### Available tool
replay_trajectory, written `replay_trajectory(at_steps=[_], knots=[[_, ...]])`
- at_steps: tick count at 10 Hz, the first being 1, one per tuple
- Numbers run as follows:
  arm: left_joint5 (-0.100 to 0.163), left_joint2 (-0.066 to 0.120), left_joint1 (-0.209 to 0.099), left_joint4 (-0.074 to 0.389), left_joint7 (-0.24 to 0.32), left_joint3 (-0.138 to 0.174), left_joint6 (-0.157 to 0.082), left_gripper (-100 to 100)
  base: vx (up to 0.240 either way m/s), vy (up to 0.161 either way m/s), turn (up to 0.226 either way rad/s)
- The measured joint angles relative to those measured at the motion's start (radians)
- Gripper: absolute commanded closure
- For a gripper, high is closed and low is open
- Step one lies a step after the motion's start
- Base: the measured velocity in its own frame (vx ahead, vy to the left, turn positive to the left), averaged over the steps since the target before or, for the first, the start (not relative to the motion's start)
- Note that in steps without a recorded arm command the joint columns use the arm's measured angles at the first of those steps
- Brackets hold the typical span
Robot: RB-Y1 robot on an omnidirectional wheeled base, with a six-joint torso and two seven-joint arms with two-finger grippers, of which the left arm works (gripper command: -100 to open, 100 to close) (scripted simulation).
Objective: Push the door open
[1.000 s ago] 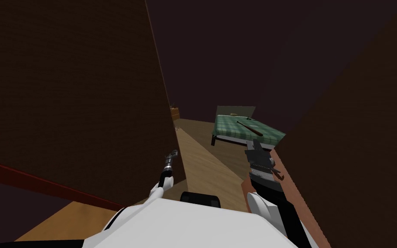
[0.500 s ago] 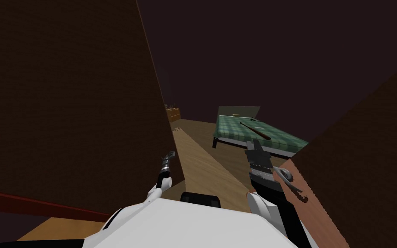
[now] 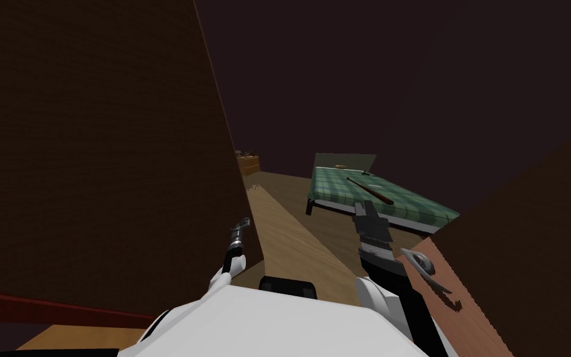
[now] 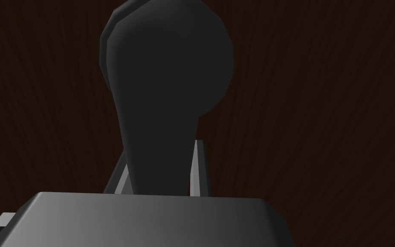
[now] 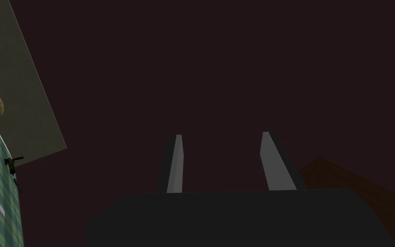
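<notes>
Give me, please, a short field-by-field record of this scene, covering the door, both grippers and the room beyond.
Door: flat brown door with a grey lever handle, standing partly open on my right.
Right gripper: open, holding nothing, beside the door's edge and pointing into the room.
Left gripper: shut on a dark rounded handle, against a dark brown wood-grained surface.
Beyond: green checked bed with a dark baseball bat lying on it; light wooden floor.

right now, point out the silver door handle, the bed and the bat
silver door handle (image 3: 422, 264), head view, its round base
bed (image 3: 414, 207), head view, green checked cover
bat (image 3: 370, 191), head view, middle of shaft
</notes>
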Motion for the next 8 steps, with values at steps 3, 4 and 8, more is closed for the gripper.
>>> replay_trajectory(at_steps=[3,4,8], knots=[[0.020,0.008,0.003,-0.005,-0.011,0.030,0.001,100,0.134,-0.005,0.039],[0.021,0.017,-0.011,0.021,-0.006,0.032,-0.017,100,0.136,0.001,0.032],[0.044,0.026,-0.005,0.035,-0.016,0.067,-0.026,100,0.181,-0.027,0.055]])
